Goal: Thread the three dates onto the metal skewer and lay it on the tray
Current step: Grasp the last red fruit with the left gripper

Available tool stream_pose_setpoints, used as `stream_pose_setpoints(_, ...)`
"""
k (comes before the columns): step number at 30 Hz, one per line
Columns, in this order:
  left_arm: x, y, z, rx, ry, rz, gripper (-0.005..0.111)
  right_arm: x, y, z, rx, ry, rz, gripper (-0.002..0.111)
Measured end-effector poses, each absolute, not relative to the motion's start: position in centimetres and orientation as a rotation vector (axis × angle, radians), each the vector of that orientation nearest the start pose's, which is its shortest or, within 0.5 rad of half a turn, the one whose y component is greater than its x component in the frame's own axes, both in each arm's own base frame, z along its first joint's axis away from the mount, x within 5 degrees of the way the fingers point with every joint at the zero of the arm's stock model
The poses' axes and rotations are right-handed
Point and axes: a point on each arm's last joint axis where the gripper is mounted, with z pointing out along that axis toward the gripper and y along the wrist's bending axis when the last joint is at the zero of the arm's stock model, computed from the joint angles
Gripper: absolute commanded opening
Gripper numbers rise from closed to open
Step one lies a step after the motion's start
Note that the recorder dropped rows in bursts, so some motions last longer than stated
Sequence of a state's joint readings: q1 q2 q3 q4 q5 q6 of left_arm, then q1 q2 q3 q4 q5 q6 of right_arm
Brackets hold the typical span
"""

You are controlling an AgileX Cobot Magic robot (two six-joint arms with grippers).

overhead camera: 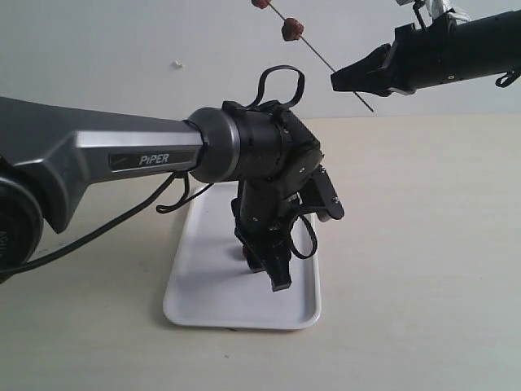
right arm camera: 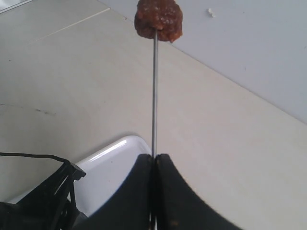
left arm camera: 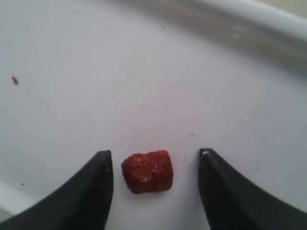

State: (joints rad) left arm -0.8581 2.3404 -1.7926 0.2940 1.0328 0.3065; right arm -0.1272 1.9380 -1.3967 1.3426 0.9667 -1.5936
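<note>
One date (left arm camera: 147, 171) lies on the white tray (left arm camera: 144, 72) between the fingers of my left gripper (left arm camera: 155, 153). That gripper is open, with a gap on each side of the date. In the exterior view the left gripper (overhead camera: 267, 269) points down onto the tray (overhead camera: 203, 301). High at the right, my right gripper (overhead camera: 346, 80) is shut on the metal skewer (overhead camera: 326, 63), which slants up to the left. Two dates (overhead camera: 291, 30) (overhead camera: 260, 2) are threaded on it. The right wrist view shows the skewer (right arm camera: 154, 96) rising from the shut gripper (right arm camera: 154, 157) to a date (right arm camera: 159, 19).
The left arm (overhead camera: 122, 151) stretches from the left edge across the tray, with a cable loop (overhead camera: 281, 81) above its wrist. The tray sits on a beige tabletop (overhead camera: 423, 244) before a pale wall. A small reddish crumb (left arm camera: 15, 80) lies on the tray floor.
</note>
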Motion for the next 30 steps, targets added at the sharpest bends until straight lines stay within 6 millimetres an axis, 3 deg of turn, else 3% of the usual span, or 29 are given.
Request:
stream_pose_setpoints(10,32.5,-33.8,11.8,1.804,2.359,0.339,0.049,41.7,2.0,24.5,-0.717,1.958,0.757,0.0)
stream_pose_setpoints(21,34.1,-32.2,11.7,1.781,2.413,0.239,0.049,41.7,2.0,24.5,-0.717,1.958,0.757,0.0)
stream_pose_setpoints(30,34.1,-32.4,11.7,1.783,2.397,0.204,0.049,41.7,2.0,24.5,-0.717,1.958,0.757,0.0)
